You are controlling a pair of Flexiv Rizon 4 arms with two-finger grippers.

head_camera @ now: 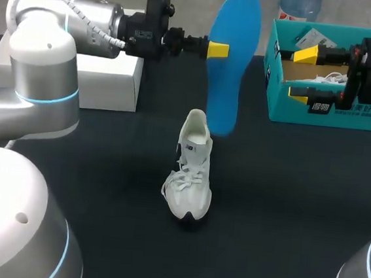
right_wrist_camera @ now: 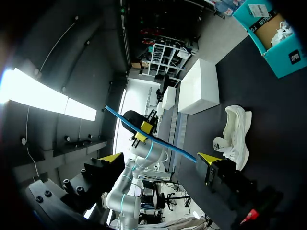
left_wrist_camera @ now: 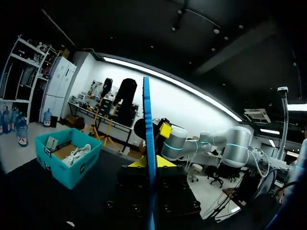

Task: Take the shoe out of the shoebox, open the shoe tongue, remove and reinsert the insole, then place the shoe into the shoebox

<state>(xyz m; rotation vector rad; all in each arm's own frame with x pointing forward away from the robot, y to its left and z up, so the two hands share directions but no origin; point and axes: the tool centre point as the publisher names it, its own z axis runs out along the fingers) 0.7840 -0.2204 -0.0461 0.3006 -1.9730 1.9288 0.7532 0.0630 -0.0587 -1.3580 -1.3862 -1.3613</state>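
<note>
Ahead of my left claw [head_camera: 218, 50] in the head view, the blue insole [head_camera: 230, 71] sat clamped between its fingers, long axis crosswise to them, one end reaching toward the heel opening of the white shoe [head_camera: 191, 172] standing below, while my right claw [head_camera: 302, 73] hovered wide and empty at the teal shoebox [head_camera: 271, 88], well apart from the shoe. From the left wrist, the insole ran edge-on between the fingers. From the right wrist, the shoe lay ahead of and beside the spread fingers, so I judged the left arm better placed for reinserting.
</note>
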